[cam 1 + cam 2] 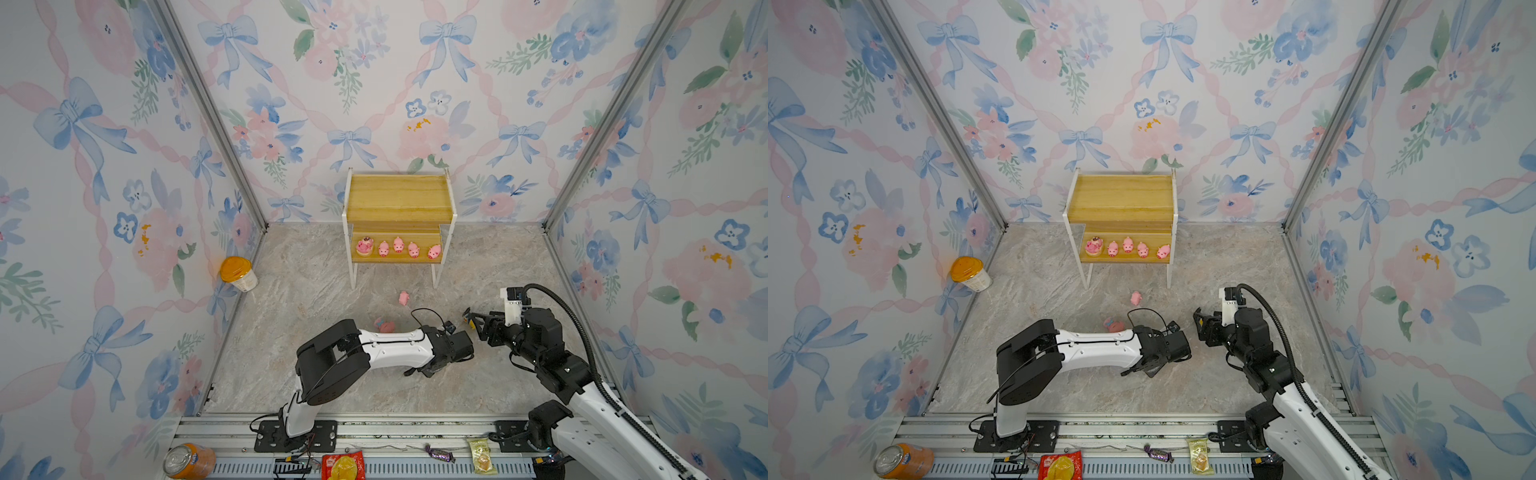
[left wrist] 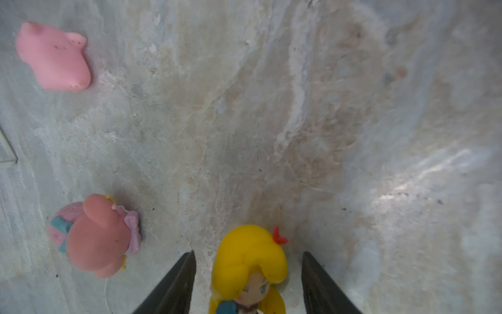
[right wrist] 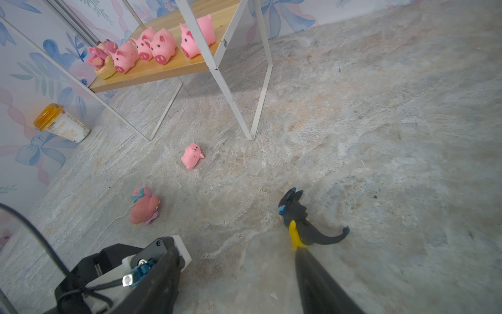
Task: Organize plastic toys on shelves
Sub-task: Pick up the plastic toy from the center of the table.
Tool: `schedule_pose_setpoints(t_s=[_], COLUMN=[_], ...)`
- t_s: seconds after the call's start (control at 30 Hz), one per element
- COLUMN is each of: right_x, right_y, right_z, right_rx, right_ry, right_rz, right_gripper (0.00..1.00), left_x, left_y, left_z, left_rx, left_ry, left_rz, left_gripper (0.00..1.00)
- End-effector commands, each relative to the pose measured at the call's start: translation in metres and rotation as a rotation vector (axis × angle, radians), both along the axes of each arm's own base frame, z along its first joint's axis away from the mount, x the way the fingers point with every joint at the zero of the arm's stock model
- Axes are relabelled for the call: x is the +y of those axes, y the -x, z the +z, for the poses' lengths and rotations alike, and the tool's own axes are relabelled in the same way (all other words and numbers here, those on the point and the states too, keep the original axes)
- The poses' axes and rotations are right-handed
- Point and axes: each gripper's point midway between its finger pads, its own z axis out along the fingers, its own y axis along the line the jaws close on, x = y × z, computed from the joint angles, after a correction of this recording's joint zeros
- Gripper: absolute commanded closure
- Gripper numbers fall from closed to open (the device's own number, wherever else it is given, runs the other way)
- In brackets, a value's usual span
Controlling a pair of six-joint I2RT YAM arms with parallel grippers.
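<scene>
The shelves (image 1: 399, 199) (image 1: 1121, 199) stand against the back wall. On the lower board stand a pink pig on a round base (image 1: 365, 246) and several small pink pigs (image 1: 398, 245) (image 3: 160, 46). On the floor lie a loose pink pig (image 1: 403, 298) (image 2: 54, 57) (image 3: 192, 156) and a pink blue-hatted figure (image 1: 384, 325) (image 2: 95, 236) (image 3: 144, 206). My left gripper (image 2: 249, 252) (image 1: 428, 370) is open, its fingers apart on either side of the yellow-haired doll (image 2: 250, 266). My right gripper (image 3: 236, 244) (image 1: 473, 318) is open, with a black-and-yellow creature (image 3: 301, 220) at one fingertip.
An orange-lidded cup (image 1: 239, 273) (image 3: 61, 122) leans at the left wall. An orange can (image 1: 189, 460), snack packets (image 1: 343, 465) (image 1: 482, 455) and a wrapped candy (image 1: 438, 453) lie on the front rail. The left wrist (image 3: 122, 271) sits close beside my right gripper.
</scene>
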Motion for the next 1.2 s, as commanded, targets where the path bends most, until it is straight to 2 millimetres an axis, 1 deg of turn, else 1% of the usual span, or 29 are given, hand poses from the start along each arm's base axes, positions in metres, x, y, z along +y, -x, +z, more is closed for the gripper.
schedule_pose_setpoints(t_s=[0.0, 0.27, 0.37, 0.43, 0.63, 0.73, 0.87, 1.0, 1.17], right_x=[-0.003, -0.004, -0.005, -0.005, -0.006, -0.007, -0.007, -0.006, -0.007], right_y=[-0.001, -0.001, -0.001, -0.001, -0.002, -0.002, -0.002, -0.003, -0.003], right_z=[0.002, 0.001, 0.001, 0.001, 0.002, 0.003, 0.003, 0.004, 0.007], right_rx=[-0.014, -0.016, -0.015, -0.016, -0.022, -0.027, -0.031, -0.036, -0.053], right_ry=[-0.008, -0.009, -0.008, -0.008, -0.012, -0.012, -0.016, -0.021, -0.028], right_rz=[-0.016, -0.020, -0.021, -0.024, -0.028, -0.029, -0.030, -0.032, -0.035], right_gripper=[0.31, 0.31, 0.31, 0.31, 0.31, 0.31, 0.31, 0.31, 0.31], left_x=[0.006, 0.015, 0.018, 0.019, 0.011, 0.007, 0.010, 0.015, 0.031], left_y=[0.000, -0.004, -0.007, -0.010, -0.019, -0.024, -0.033, -0.041, -0.050], left_z=[-0.003, -0.008, -0.008, -0.004, 0.014, 0.031, 0.061, 0.098, 0.151], left_rx=[-0.023, -0.052, -0.060, -0.072, -0.105, -0.133, -0.190, -0.273, -0.417], left_ry=[-0.053, -0.083, -0.085, -0.076, 0.015, 0.094, 0.210, 0.323, 0.435], left_rz=[0.021, 0.042, 0.052, 0.061, 0.072, 0.094, 0.143, 0.186, 0.259], left_gripper=[0.38, 0.46, 0.53, 0.57, 0.62, 0.64, 0.64, 0.63, 0.64])
